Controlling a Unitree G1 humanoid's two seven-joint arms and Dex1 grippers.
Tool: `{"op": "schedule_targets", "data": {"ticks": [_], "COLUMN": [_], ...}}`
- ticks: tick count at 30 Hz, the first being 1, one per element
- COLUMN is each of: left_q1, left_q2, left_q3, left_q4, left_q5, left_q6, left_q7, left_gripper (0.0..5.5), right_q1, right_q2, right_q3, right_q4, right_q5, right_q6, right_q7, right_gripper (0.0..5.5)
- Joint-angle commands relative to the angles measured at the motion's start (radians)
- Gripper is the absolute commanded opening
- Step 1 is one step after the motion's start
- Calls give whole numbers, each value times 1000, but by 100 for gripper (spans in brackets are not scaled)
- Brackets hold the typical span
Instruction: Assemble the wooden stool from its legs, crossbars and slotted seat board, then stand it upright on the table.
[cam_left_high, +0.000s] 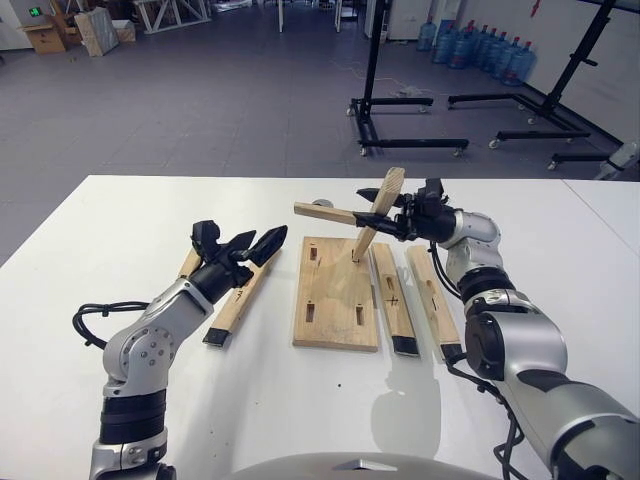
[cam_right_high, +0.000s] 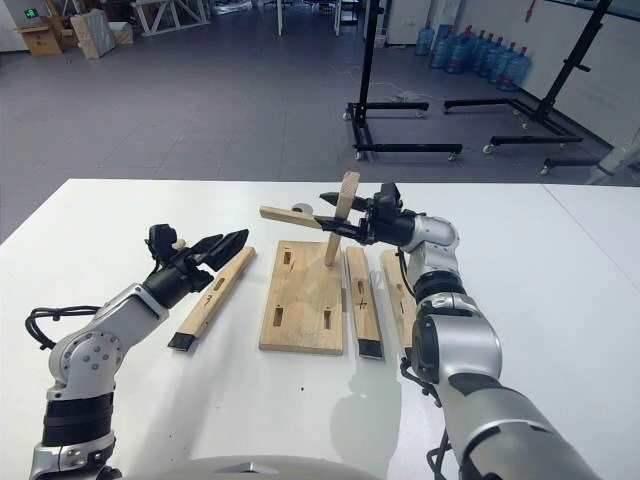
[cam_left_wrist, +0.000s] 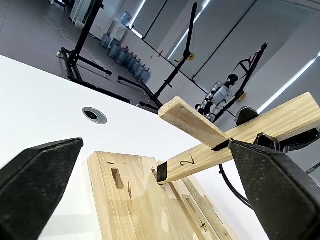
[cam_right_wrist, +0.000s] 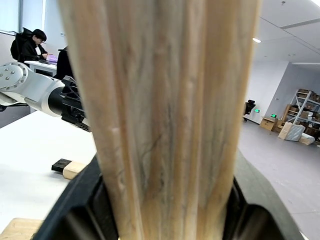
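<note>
Wooden leg (cam_left_high: 364, 242) in the closed right fingers (cam_left_high: 395, 228) meets the seat board (cam_left_high: 335, 310), seating unclear; left fingers (cam_left_high: 268, 243) open.

grey floor (cam_left_high: 200, 100) beyond the white worktop (cam_left_high: 100, 250); black wheeled stands (cam_left_high: 413, 144), blue water jugs (cam_left_high: 485, 48), cardboard boxes (cam_left_high: 45, 38).

Seat board (cam_left_high: 335, 295) and legs (cam_left_high: 392, 298) are pale raw wood; table (cam_left_high: 100, 230) smooth matt white.
</note>
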Motion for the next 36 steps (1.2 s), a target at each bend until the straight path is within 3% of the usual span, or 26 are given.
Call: {"op": "schedule_targets", "data": {"ticks": [1, 15, 36], "left_q1": [8, 2, -1], "left_q2": [1, -1, -15], "left_q3": [-8, -16, -33], "left_q4": [-15, -11, -16], "left_q5": [13, 20, 43], "left_q6": [8, 2, 6], "left_q7": [-3, -3, -9], "left_gripper": [535, 535, 535], "right_q1": [27, 20, 26], "right_q2": [-7, -31, -19], "right_q3": [17, -17, 38], "right_q4": [1, -16, -17], "right_q5": [-22, 38, 6], "right_q6": [-6, 67, 38], "right_q7": [13, 19, 23], "right_gripper": [206, 206, 206]}}
